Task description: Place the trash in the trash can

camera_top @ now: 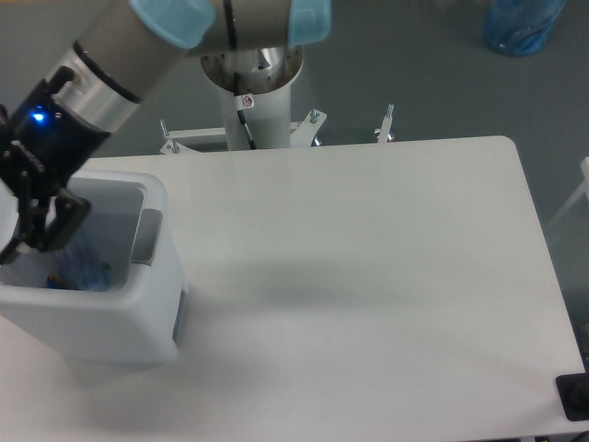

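Trash: a clear, crumpled-looking plastic piece (87,267) lies inside the trash can, low against the near wall; it is glassy with a bluish cast, and a small dark blue spot sits just left of it. Whether it is a bottle or a wrapper cannot be told, as the black gripper hides part of the can's inside.
Trash can: a large boxy white bin (120,318) with rounded corners stands at the left edge of the tabletop, partly cut off by the picture's left side. Its inner walls are grey, and a grey tab (147,237) sits on the right rim.
Gripper: black, two-fingered (41,226), reaching down into the can's open top from the far left. The two fingers look spread a little apart, with nothing seen between them.
Arm: a silver-grey wrist section with a lit blue light (38,116) slants up from the gripper toward light blue joint caps at the top of the picture.
Tabletop: white, with rounded corners (368,276).
Arm base: a white post (255,101) stands beyond the far edge of the tabletop.
Floor: grey, with a blue translucent object (523,23) at the top right.
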You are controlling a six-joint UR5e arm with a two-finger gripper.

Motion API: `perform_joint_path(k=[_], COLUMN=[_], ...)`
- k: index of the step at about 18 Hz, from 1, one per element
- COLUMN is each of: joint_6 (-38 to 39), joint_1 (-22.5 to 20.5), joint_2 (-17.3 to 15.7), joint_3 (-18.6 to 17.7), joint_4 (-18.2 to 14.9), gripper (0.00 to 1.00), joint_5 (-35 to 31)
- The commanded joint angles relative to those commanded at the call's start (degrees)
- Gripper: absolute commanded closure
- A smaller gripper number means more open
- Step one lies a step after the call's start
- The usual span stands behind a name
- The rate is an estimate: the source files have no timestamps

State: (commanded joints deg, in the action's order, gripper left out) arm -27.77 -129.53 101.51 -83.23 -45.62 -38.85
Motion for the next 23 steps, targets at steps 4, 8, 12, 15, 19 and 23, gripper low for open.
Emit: perform_joint_path(k=[4,8,12,15,19,23], joint_6=[-2.6,-12.2,-17.0,-23.4,-32.8,-38.8], joint_1=[-7.5,-12.3,-15.0,-17.1,-18.7,-18.8], joint_2=[0.2,0.2,0.4,1.1,3.2,4.6], joint_3=[-0.3,-4.3,-6.7,-9.0,-11.2,-12.0], joint_4=[-0.3,-0.4,-0.4,-0.4,-0.5,-1.1], gripper=[0.00,0.00,0.00,0.00,0.00,0.00], joint_5=[-3.3,-11.6,-22.7,-30.4,-36.1,-46.9])
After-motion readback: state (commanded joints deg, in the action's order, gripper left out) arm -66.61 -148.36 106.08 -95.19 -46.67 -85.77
